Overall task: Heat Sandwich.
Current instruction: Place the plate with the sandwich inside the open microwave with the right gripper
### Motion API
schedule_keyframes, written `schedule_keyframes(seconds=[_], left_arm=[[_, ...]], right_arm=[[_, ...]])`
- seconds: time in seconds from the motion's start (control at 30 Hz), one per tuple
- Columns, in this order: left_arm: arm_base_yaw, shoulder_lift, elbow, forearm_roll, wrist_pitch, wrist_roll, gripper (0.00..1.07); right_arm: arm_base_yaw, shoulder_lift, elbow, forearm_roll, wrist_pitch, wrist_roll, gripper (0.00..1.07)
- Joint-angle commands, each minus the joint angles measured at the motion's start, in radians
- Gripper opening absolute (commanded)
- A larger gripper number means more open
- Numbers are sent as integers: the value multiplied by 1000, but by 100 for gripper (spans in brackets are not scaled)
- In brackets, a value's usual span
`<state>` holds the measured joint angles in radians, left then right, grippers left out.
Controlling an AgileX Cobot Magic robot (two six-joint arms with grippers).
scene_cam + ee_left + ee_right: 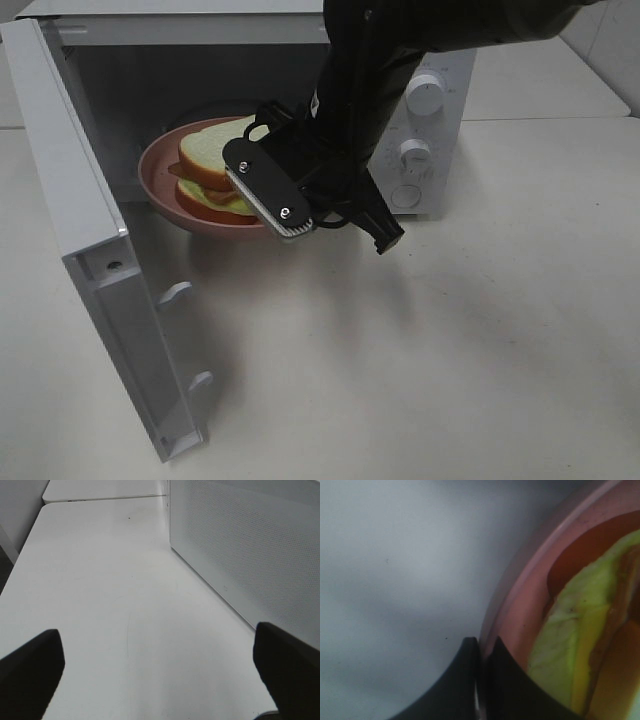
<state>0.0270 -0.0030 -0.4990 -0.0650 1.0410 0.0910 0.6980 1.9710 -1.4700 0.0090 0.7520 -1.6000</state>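
Note:
The sandwich (210,160), white bread with yellow-green filling, lies on a round pink plate (160,180) in the mouth of the open microwave (440,150). My right arm reaches in from the upper right, and its wrist covers the plate's right side. In the right wrist view my right gripper (482,655) is shut on the plate's rim (515,615), with the sandwich (570,645) just beyond the fingers. My left gripper (160,670) stands wide open over bare white table, holding nothing; it is out of the exterior high view.
The microwave door (70,200) swings open to the left, reaching toward the table's front edge. Three knobs (425,95) line the microwave's right front. A white perforated microwave panel (240,540) stands near the left gripper. The white table (450,350) spreads in front.

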Motion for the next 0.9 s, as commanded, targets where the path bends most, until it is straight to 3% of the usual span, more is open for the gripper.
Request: schedule_keyframes(seconds=[0.03,0.33,0.9], left_arm=[[-4,-27,4,1,-4,-2,97],[-4,-27,4,1,-4,-2,97],[-4,-27,4,1,-4,-2,97]], right_arm=[[-1,25,-57,7,7,22,0],[-1,72,-132,7,50,29,1],[-1,216,-382,4,122,133,1]])
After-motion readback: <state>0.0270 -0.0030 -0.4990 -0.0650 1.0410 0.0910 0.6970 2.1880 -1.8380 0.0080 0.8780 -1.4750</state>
